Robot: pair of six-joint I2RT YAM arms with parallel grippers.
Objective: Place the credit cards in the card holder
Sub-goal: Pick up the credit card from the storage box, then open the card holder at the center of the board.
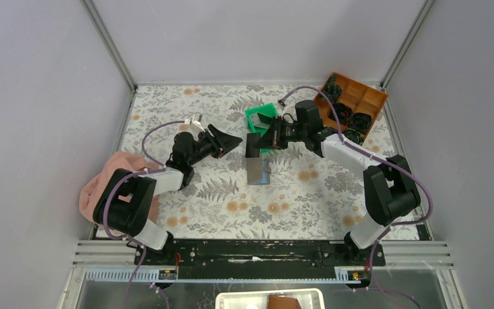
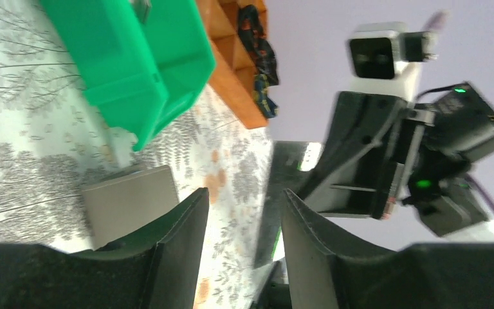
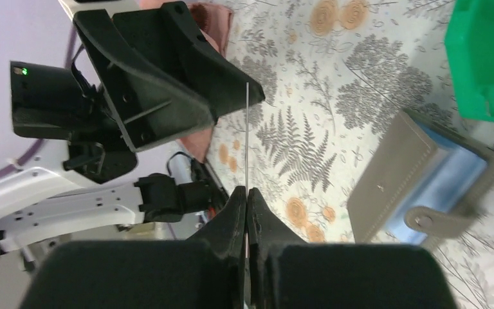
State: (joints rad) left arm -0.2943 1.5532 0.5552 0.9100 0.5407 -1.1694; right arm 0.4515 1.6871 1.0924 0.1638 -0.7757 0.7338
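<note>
Gripping a credit card (image 1: 252,147), the right hand (image 1: 262,139) hangs near the open card holder (image 1: 258,171) on the tabletop (image 1: 309,199) in the top view; left wrist view: left hand (image 2: 244,193) parted; right wrist view: card clamped edge-on.

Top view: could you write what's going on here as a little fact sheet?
right gripper: shut on a credit card
left gripper: open, close beside that card
card holder: lying open on the table, blue inside showing
green bin: just behind the holder
brown tray: far right corner
</note>
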